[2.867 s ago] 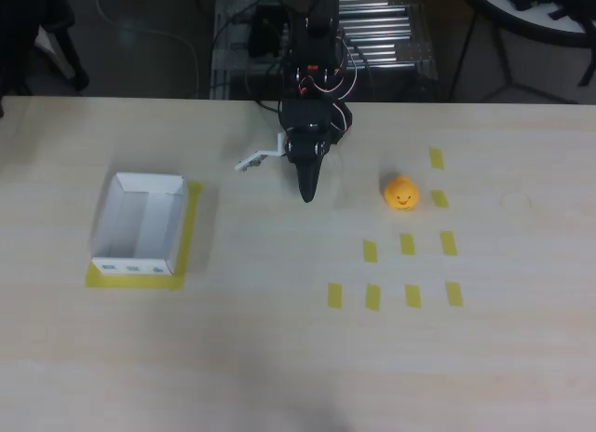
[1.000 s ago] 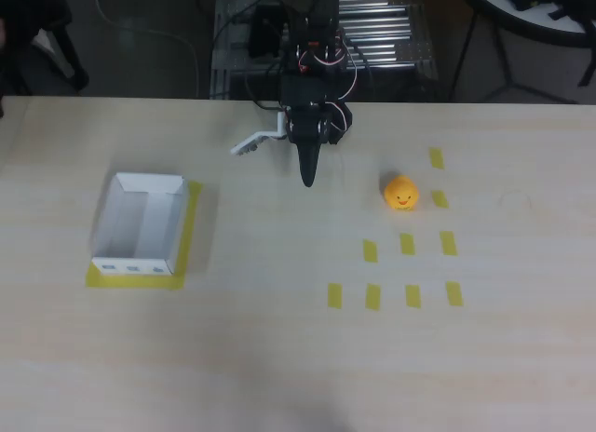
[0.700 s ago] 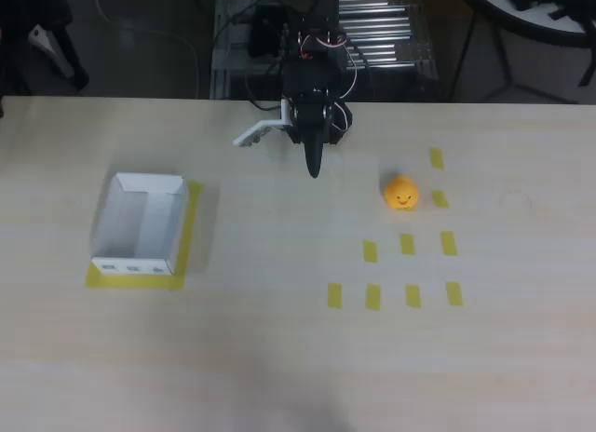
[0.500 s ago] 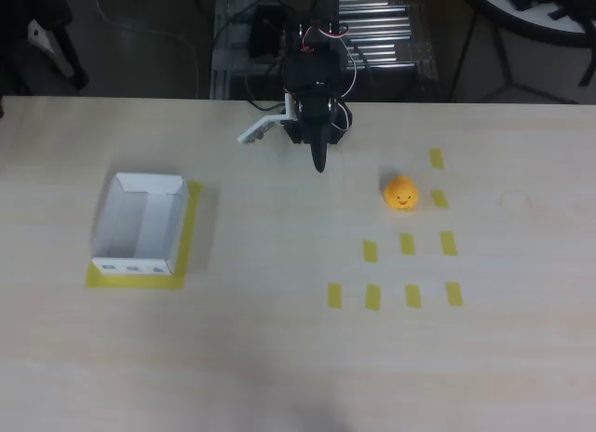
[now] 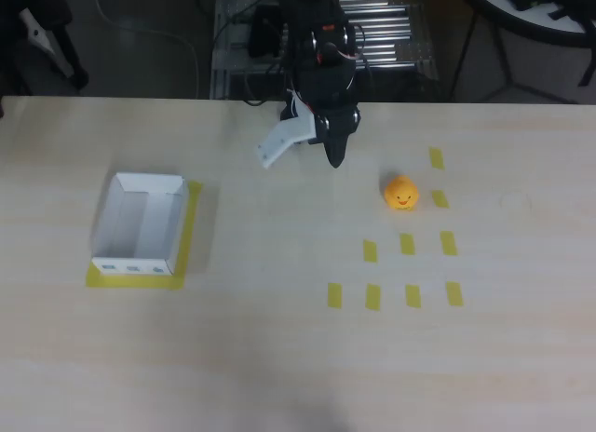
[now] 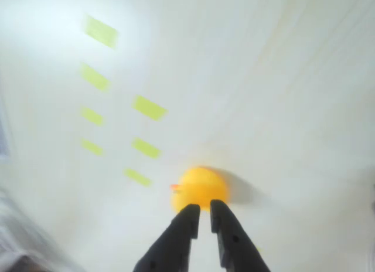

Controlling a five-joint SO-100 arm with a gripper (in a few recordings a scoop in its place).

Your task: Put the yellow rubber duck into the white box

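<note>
1. Two dark fingers (image 6: pixel 188 226) of the gripper (image 6: pixel 201 212) reach up from the bottom of the wrist view, nearly together with only a thin gap between them, holding nothing.
2. Just past their tips in that view sits the yellow rubber duck (image 6: pixel 199 189), apart from the fingers, with its shadow to the right.
3. In the overhead view the gripper (image 5: pixel 334 155) hangs at the end of the black arm (image 5: pixel 319 50), near the table's far edge, up and to the left of the duck (image 5: pixel 401 192).
4. The duck rests on the pale wooden table (image 5: pixel 279 357), just beside one of several yellow tape rectangles (image 5: pixel 407 244).
5. The white box (image 5: pixel 139 224) stands well apart at the left, open side up, on a yellow tape patch (image 5: pixel 189 232).
</note>
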